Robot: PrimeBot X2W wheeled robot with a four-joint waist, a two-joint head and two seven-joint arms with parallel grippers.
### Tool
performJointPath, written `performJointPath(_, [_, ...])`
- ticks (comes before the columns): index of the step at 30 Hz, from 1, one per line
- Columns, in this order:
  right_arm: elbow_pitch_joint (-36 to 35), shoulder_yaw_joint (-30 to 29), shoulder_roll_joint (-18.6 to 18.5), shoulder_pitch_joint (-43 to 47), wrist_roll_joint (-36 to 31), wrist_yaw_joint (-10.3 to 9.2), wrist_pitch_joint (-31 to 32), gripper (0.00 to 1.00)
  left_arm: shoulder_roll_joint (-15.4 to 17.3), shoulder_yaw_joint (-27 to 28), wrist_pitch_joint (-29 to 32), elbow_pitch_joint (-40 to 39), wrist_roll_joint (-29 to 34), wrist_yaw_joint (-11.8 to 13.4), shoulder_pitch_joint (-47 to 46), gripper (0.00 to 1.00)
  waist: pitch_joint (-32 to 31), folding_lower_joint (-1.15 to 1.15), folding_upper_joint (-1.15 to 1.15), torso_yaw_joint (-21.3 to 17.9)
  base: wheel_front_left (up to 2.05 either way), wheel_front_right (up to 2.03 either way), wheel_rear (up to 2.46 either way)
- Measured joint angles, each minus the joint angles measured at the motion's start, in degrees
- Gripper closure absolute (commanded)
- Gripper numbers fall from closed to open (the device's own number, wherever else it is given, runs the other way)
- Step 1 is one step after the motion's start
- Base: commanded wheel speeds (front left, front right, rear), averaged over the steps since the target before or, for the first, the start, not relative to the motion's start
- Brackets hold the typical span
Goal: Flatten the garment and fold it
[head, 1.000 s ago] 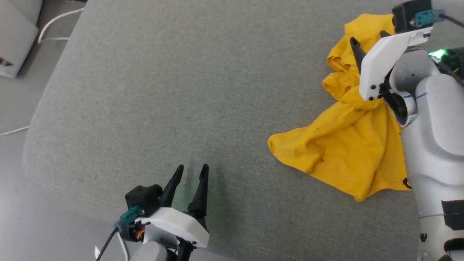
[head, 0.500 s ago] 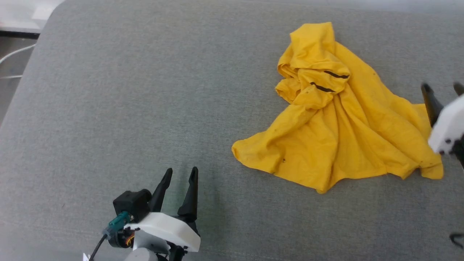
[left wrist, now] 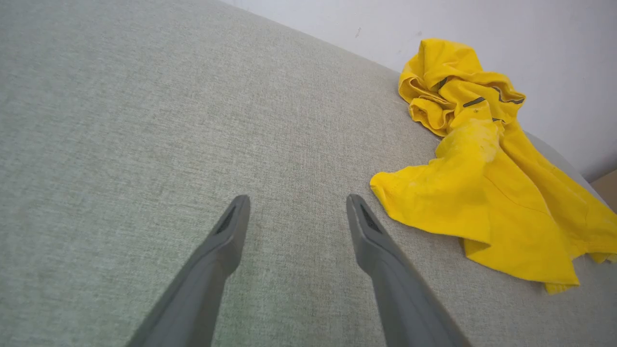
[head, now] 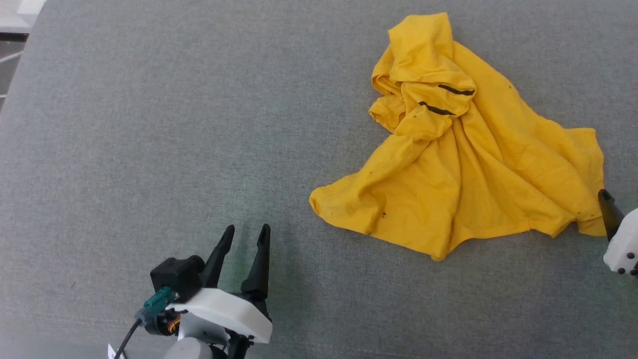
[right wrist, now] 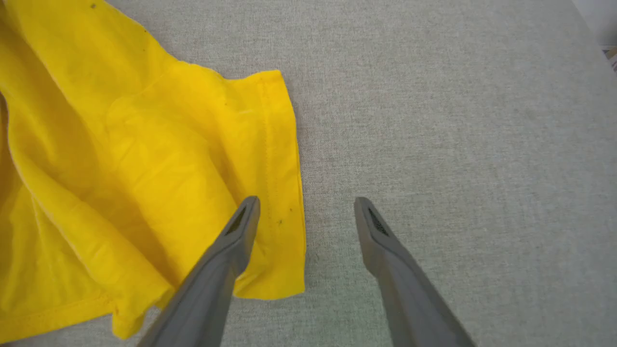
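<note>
The crumpled garment (head: 463, 164) lies at the upper right of the head view on the grey padded surface (head: 149, 124), hem downward, its lower-right corner just beside the right pincer (right wrist: 306, 202), which is nearer, while the left pincer (head: 245, 229) stands well apart at lower left, both with jaws apart.

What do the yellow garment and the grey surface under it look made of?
The garment: thin matte cloth, likely cotton; it drapes in soft creases and shows a stitched hem. The surface: grey matte fabric, perhaps upholstery; a coarse weave shows.

Open grey cushion (head: 149, 124) around crumpled garment (head: 463, 164).
</note>
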Motion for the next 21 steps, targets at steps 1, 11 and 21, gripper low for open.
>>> performJointPath(1, [0.5, -0.1, 0.1, 0.0, -0.1, 0.0, -0.1, 0.0, 0.0, 0.0, 0.1, -0.1, 0.0, 0.0, 0.0, 0.0, 0.2, 0.0, 0.0, 0.0, 0.0, 0.0, 0.0])
performJointPath(11, [6.4, 1.3, -0.7, -1.9, -1.0, -0.05, 0.5, 0.15, 0.4, -0.3, 0.5, -0.5, 0.0, 0.3, -0.5, 0.0, 1.9, 0.0, 0.0, 1.2, 0.0, 0.0, 0.0])
performJointPath(21, [7.8, 2.9, -1.1, -3.7, -0.9, -0.03, 1.4, 1.0, 0.8, 0.1, 0.6, -0.6, -0.1, 0.8, -0.6, 0.0, 1.7, 0.0, 0.0, 0.7, 0.0, 0.0, 0.0])
